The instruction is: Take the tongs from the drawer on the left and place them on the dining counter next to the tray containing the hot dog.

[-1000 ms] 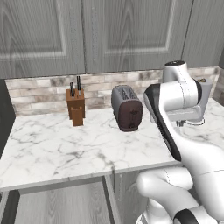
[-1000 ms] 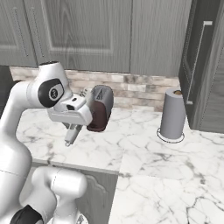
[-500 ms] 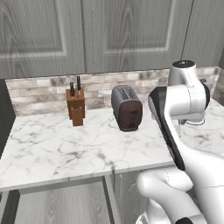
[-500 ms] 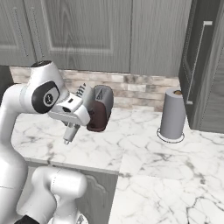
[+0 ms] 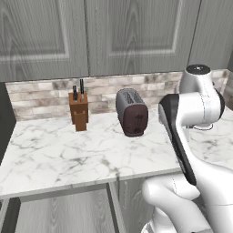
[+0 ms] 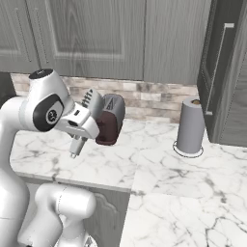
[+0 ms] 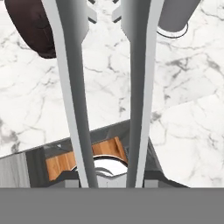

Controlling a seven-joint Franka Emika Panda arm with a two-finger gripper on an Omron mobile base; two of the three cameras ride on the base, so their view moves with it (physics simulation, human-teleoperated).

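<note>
Gripper (image 6: 75, 153) pinching tongs (image 7: 105, 83) at joined end, arms toward 12 o'clock; lifted above counter, prob. for carry to dining counter.

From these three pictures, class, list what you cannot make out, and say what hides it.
- Pincer fingertips: hand view, covered by the tongs.
- Open drawer contents: hand view, cut by the bottom edge.
- Paper roll: hand view, cut by the top edge.
- Toaster: right base view, partly behind the arm.
</note>
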